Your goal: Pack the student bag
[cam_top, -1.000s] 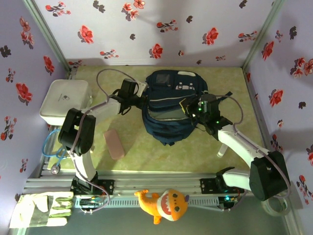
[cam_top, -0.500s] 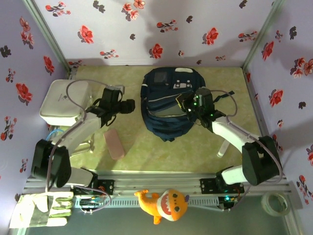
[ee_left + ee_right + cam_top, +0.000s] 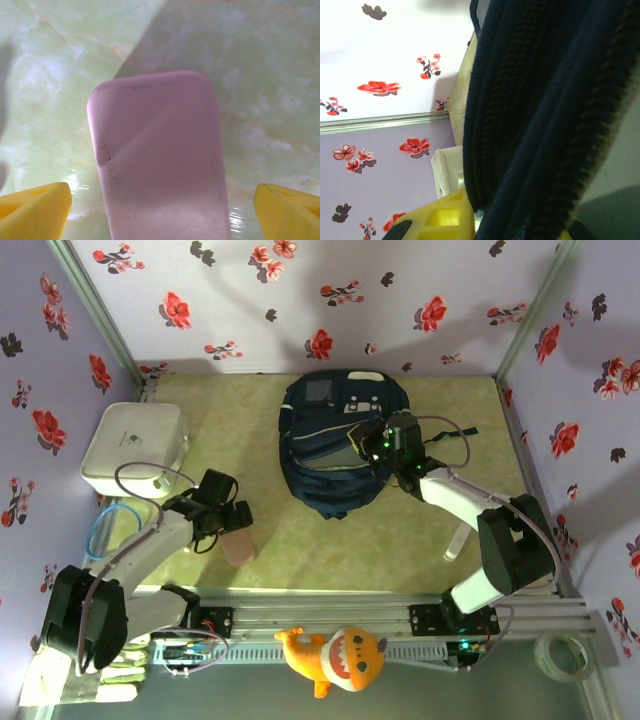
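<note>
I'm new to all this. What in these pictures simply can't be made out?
Inside of the bag: top view, its own folds and the right gripper cover it; right wrist view, close dark folds block it.
Pink case: left wrist view, near end cut off by the bottom edge; top view, partly under the left gripper.
Bag's label: top view, too small to read.
</note>
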`<action>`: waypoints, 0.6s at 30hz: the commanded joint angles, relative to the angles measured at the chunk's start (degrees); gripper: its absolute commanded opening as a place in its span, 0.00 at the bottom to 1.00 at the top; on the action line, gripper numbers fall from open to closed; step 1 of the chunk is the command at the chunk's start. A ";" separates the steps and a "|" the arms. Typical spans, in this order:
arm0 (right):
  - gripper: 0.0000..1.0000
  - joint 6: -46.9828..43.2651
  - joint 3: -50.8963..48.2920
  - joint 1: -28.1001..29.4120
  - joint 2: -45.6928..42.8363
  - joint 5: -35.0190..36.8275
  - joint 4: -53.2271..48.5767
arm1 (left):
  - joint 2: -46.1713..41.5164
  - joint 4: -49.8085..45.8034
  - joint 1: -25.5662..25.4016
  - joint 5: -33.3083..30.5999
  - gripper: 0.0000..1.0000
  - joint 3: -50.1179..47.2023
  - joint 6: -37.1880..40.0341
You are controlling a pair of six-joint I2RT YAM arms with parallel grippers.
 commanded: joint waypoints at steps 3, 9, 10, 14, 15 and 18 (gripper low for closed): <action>0.09 0.47 2.29 1.33 0.12 -3.06 4.38 | 2.87 1.53 0.33 1.52 0.95 -1.93 -4.08; 0.09 0.51 2.18 1.71 0.14 -3.09 4.26 | 6.06 4.79 0.09 5.49 0.95 -2.95 -4.35; 0.09 0.56 2.10 1.77 0.12 -2.96 4.31 | 6.63 4.90 0.11 5.51 0.94 -2.91 -4.30; 0.09 0.93 1.97 1.87 0.56 -3.15 4.66 | 8.80 4.61 0.03 5.35 0.89 -2.42 -4.16; 0.09 1.02 1.94 1.86 0.59 -3.17 4.85 | 9.18 4.60 -0.01 5.32 0.86 -2.33 -4.37; 0.09 1.20 1.97 1.90 0.70 -3.19 4.92 | 9.82 4.57 0.01 5.29 0.76 -1.89 -4.82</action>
